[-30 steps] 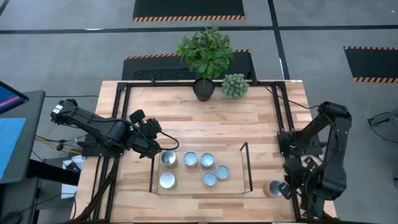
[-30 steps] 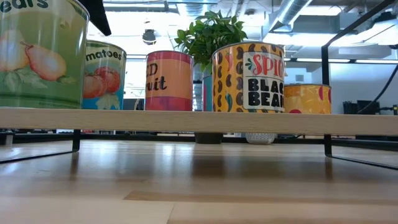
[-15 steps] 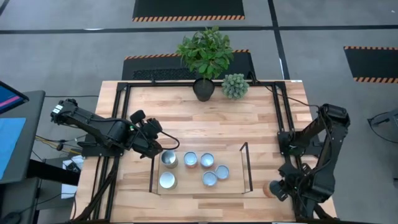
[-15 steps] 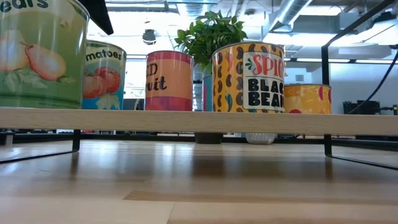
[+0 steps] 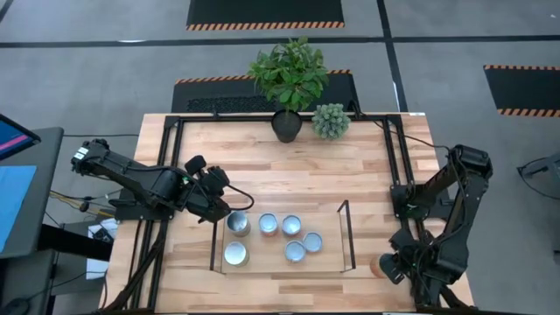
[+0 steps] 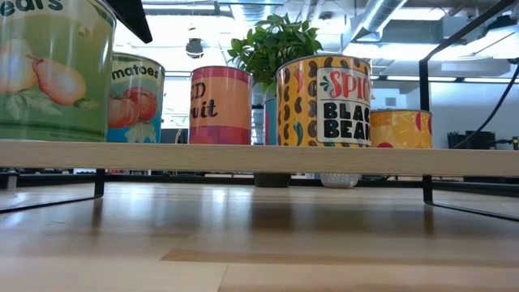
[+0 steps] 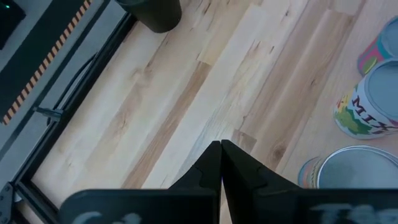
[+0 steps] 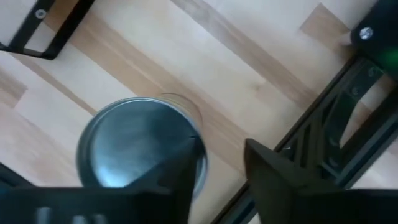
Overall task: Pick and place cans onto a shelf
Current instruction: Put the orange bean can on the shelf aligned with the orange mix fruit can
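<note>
Six silver-topped cans (image 5: 269, 225) stand on the low light-wood shelf (image 5: 262, 264). One reddish can (image 5: 379, 265) remains on the tabletop (image 5: 350, 166); we see the right pincer (image 8: 217, 163) open beside it. Left pincer (image 7: 221, 147) closed, near the shelf.

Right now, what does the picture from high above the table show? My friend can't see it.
Six cans stand on a low wooden shelf on the table. The left gripper, shut, sits by the shelf's left end. The right gripper is over one more can at the table's right edge.
</note>
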Action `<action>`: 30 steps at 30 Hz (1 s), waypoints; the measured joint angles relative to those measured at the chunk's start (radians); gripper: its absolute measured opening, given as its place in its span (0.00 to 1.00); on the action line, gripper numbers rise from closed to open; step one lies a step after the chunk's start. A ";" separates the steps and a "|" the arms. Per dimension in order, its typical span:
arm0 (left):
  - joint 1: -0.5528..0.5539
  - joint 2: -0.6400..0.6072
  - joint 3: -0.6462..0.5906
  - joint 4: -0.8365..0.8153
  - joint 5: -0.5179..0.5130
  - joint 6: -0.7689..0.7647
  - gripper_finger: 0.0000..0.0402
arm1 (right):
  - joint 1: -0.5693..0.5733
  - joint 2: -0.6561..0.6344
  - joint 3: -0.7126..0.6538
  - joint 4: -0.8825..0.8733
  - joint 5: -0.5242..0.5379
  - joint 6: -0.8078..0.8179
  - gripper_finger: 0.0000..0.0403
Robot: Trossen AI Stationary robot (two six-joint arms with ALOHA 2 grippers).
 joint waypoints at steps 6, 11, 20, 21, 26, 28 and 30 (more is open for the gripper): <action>0.000 0.000 0.000 0.002 0.000 0.000 0.00 | -0.023 0.001 0.007 0.074 0.048 0.039 0.05; 0.000 0.000 0.000 0.002 0.000 0.000 0.00 | -0.062 -0.025 0.103 -0.050 0.168 0.010 0.01; 0.000 0.000 0.000 0.002 0.000 0.001 0.00 | -0.135 -0.132 0.429 -0.359 0.169 -0.177 0.01; 0.000 0.000 0.000 0.002 0.000 0.001 0.00 | -0.146 -0.143 0.454 -0.361 0.184 -0.192 0.01; 0.000 0.000 0.000 0.000 0.000 0.037 0.00 | -0.250 -0.194 0.558 -0.366 0.180 -0.403 0.00; 0.000 0.000 0.000 -0.001 0.000 0.056 0.00 | -0.284 -0.211 0.612 -0.363 0.175 -0.483 0.00; 0.000 0.000 0.000 -0.002 0.000 0.067 0.00 | -0.323 -0.224 0.667 -0.364 0.176 -0.549 0.00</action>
